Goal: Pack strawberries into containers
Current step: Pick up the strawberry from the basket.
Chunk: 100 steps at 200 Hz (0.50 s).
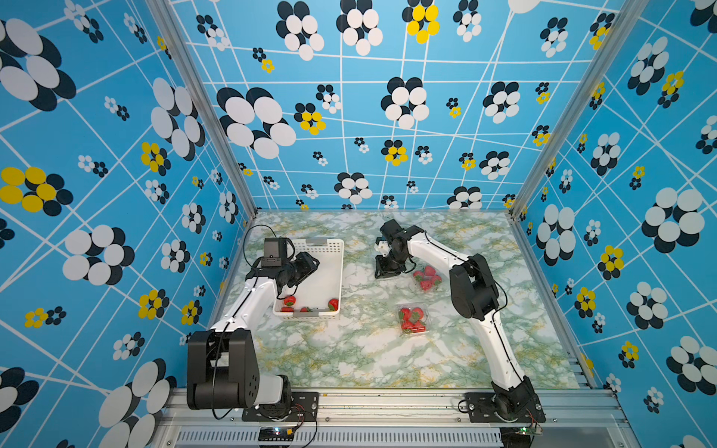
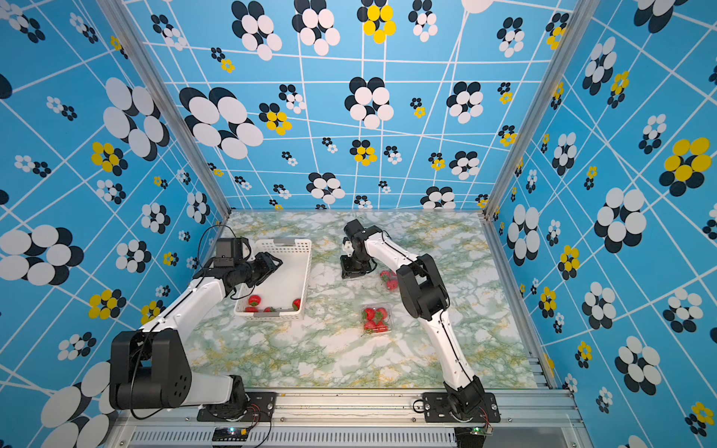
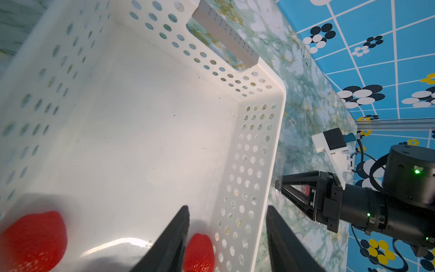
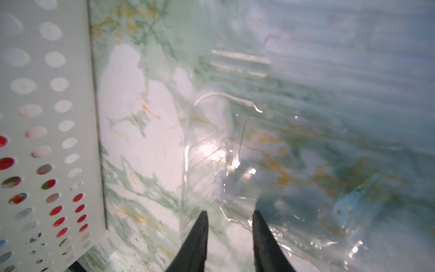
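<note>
Four strawberries lie at the near end of the white basket (image 1: 334, 248): two (image 1: 289, 300) on the left, one (image 1: 333, 303) on the right, one (image 1: 305, 309) between them. My left gripper (image 3: 227, 207) hangs open above the basket's right wall, and a strawberry (image 3: 199, 253) shows low between its fingers. Two clear containers (image 1: 413, 319) (image 1: 426, 277) on the table hold red strawberries. My right gripper (image 4: 230, 212) is down at the table right of the basket. It is partly open at the thin edge of an empty clear container (image 4: 207, 146).
The basket (image 4: 47, 94) stands close to the left of the right gripper (image 1: 384, 273). The left arm's wrist (image 1: 275, 252) overhangs the basket's far left corner. Blue patterned walls enclose the marble-patterned table (image 1: 349, 357) on three sides.
</note>
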### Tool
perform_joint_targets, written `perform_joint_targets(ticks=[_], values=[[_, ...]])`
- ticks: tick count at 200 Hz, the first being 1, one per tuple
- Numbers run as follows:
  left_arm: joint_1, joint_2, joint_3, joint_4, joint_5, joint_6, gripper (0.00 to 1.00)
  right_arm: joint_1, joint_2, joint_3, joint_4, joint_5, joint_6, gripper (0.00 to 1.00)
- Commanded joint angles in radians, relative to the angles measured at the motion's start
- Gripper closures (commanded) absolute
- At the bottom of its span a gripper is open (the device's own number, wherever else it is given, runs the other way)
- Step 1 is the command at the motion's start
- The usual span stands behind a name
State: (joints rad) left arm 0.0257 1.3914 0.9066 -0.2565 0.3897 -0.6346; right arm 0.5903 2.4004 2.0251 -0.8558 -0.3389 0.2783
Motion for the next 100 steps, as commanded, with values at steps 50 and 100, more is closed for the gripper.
perform_joint_targets(ticks=[50,100], values=[[0.019,-0.050,-0.050,-0.040,0.032,0.039,0.43,0.140,-0.117,-0.108,0.057,-0.034,0.087,0.62],[0.052,-0.074,-0.053,-0.055,0.039,0.055,0.43,0.164,-0.217,-0.099,-0.015,0.147,0.079,0.43]])
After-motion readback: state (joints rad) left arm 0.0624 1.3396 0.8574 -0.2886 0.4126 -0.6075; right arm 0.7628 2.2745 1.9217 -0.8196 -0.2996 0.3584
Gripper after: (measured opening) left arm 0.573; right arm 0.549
